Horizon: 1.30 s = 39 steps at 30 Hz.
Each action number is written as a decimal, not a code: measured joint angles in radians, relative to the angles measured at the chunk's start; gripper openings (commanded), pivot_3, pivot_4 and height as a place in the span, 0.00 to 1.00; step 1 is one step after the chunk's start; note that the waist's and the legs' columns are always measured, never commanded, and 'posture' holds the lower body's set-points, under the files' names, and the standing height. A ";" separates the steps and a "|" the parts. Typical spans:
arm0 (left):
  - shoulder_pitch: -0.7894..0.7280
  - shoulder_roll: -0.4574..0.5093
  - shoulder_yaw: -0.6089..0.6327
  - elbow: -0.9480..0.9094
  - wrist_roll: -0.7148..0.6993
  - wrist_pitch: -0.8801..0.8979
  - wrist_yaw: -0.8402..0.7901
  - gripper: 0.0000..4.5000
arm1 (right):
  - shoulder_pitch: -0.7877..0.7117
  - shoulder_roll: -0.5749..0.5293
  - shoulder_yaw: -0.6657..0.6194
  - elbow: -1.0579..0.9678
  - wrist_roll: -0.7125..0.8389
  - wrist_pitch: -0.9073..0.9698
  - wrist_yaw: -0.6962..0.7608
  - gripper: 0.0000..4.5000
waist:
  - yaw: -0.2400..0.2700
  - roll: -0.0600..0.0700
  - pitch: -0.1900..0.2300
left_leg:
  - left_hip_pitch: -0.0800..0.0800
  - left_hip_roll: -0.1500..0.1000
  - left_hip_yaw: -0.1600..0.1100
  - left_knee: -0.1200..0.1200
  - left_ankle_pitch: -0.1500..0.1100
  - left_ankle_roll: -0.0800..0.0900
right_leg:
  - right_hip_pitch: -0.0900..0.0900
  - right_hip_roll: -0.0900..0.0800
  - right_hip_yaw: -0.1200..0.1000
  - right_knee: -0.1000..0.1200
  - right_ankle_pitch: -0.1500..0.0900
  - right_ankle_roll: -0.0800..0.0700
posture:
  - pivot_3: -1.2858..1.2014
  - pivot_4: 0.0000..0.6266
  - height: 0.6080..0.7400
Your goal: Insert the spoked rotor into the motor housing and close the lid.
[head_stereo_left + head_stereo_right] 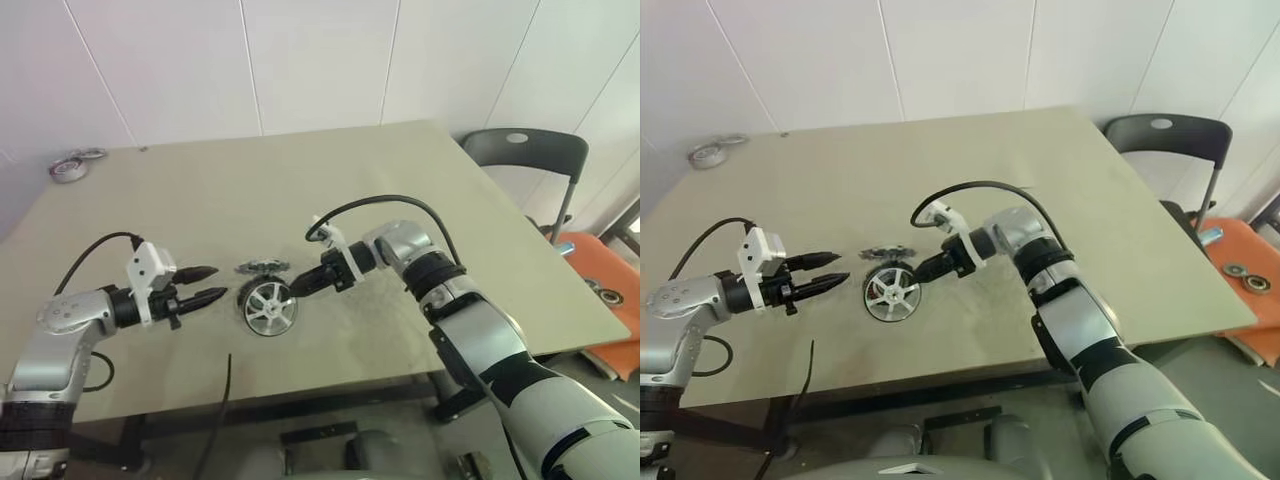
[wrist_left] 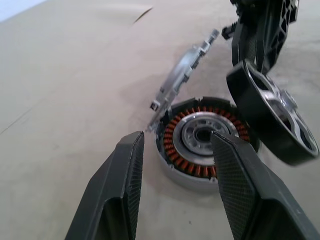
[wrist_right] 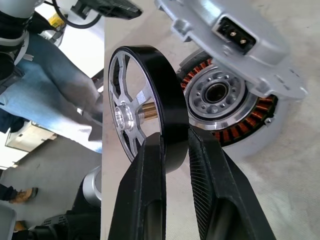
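The right end effector (image 3: 175,165) is clenched on the dark rim of the rotor (image 3: 140,105), pinching the rim between its two fingers so that the disc stands on edge, its spoked face turned outward and its hub axis lying roughly level, not pointing down. The housing (image 2: 205,137) lies flat on the tabletop (image 1: 330,190), copper windings and silver centre facing up, and the rotor hangs just beside it and slightly above, on the side toward the robot, apart from it as far as the wrist views show. That is the relation the next move turns on: the rotor's axis is about a quarter turn away from the housing's upright axis, so in my judgement the disc must be tipped flat and brought over the silver centre before it can go down into the ring of windings. The hinged lid (image 2: 182,80) stands tilted up at the far side of the housing, leaving the opening free. The left end effector (image 1: 205,285) is released, its fingers apart and holding nothing, pointing at the housing from the robot's left and near it, well placed to steady the housing or later push the lid down. The right arm is plainly the nearer one for the insertion.
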<state>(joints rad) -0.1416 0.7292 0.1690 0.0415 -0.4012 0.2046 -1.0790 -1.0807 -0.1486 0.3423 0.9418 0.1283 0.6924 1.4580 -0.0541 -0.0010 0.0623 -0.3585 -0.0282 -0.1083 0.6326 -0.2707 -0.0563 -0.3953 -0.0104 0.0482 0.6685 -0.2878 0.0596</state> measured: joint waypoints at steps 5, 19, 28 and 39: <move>-0.053 -0.052 -0.018 0.070 0.015 -0.024 0.020 0.50 | 0.013 -0.003 0.000 -0.006 -0.003 0.001 -0.007 0.09 | 0.000 0.000 0.000 | 0.000 0.000 0.000 0.000 0.000 0.000 | 0.000 0.000 0.000 0.000 0.000 0.000 | 0.52 0.00 1.00; -0.123 -0.116 -0.059 0.195 0.076 -0.114 0.054 0.50 | 0.049 -0.018 0.000 -0.056 -0.006 0.012 -0.029 0.09 | -0.015 -0.001 0.000 | 0.000 0.000 0.000 0.000 0.000 0.000 | 0.000 0.000 0.000 0.001 0.000 0.000 | 0.52 0.00 1.00; -0.167 -0.174 -0.068 0.297 0.135 -0.216 0.144 0.50 | 0.078 -0.025 0.000 -0.092 -0.005 0.020 -0.041 0.09 | -0.014 -0.001 -0.001 | 0.000 0.000 0.000 0.001 0.000 0.000 | 0.000 -0.001 0.000 0.002 0.000 0.000 | 0.52 0.00 1.00; -0.174 -0.212 -0.070 0.318 0.152 -0.254 0.192 0.50 | 0.098 -0.036 -0.001 -0.149 0.006 0.051 -0.030 0.09 | -0.014 -0.002 -0.001 | 0.000 -0.001 -0.001 0.002 0.000 0.000 | 0.000 -0.001 0.000 0.002 0.000 0.000 | 0.52 0.00 1.00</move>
<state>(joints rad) -0.3157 0.5172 0.0993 0.3599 -0.2492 -0.0490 -0.8872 -0.9829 -0.1846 0.3411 0.7929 0.1342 0.7432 1.4281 -0.0676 -0.0028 0.0611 -0.3588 -0.0288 -0.1089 0.6348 -0.2705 -0.0566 -0.3953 -0.0112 0.0481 0.6710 -0.2875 0.0597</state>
